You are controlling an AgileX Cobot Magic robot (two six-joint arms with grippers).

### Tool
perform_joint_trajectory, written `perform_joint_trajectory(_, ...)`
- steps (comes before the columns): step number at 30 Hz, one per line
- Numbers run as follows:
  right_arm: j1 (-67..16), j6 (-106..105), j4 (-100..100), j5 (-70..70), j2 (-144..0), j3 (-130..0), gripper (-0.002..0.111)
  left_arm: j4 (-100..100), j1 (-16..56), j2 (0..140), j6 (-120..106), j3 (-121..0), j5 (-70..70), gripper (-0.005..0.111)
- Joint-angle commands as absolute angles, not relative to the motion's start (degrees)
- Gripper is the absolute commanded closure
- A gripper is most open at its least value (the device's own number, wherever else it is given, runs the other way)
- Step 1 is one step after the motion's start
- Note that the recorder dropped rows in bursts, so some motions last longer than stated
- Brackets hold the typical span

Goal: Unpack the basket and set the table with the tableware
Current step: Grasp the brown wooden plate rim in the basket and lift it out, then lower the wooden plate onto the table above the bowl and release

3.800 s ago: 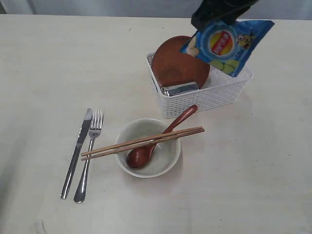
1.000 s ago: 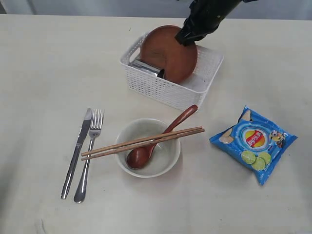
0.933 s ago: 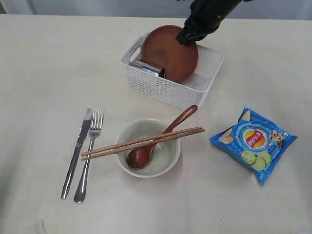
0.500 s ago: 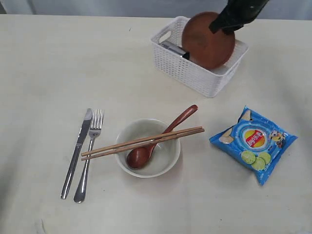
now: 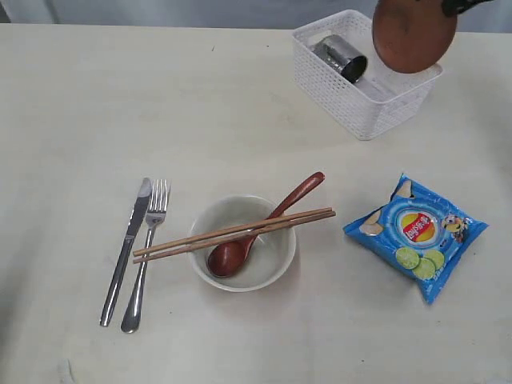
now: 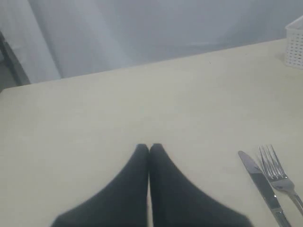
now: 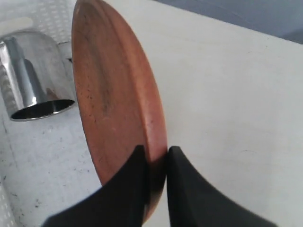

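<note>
Table part-laid, basket not fully unpacked.
On the pale cream wood-grain table (image 5: pixel 80 104), the steel knife (image 5: pixel 126 250) and steel fork (image 5: pixel 146 256) lay side by side, left of the off-white bowl (image 5: pixel 268 260). The reddish-brown wooden spoon (image 5: pixel 292 198) rested in the bowl, and the wooden chopsticks (image 5: pixel 232 234) lay across its rim. The white perforated plastic basket (image 5: pixel 328 92) stood at the far right, with the shiny steel cup (image 5: pixel 342 58) on its side inside. The round brown plate (image 5: pixel 412 36) was held on edge over the basket, pinched at the rim by the right gripper (image 7: pixel 155 158).
</note>
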State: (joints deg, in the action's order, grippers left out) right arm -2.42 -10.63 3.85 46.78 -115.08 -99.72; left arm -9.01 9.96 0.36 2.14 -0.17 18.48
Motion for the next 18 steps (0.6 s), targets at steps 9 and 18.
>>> perform_joint_trajectory(9, -5.2, -22.3, -27.9, 53.8, -104.3, -99.6, 0.109, -9.2, 10.1, 0.0, 2.5, 0.0, 18.6, 0.107)
perform_joint_trajectory(18, -16.5, -22.8, -33.3, 57.1, -108.4, -93.8, 0.109, -9.2, 10.1, 0.0, 2.5, 0.0, 18.6, 0.107)
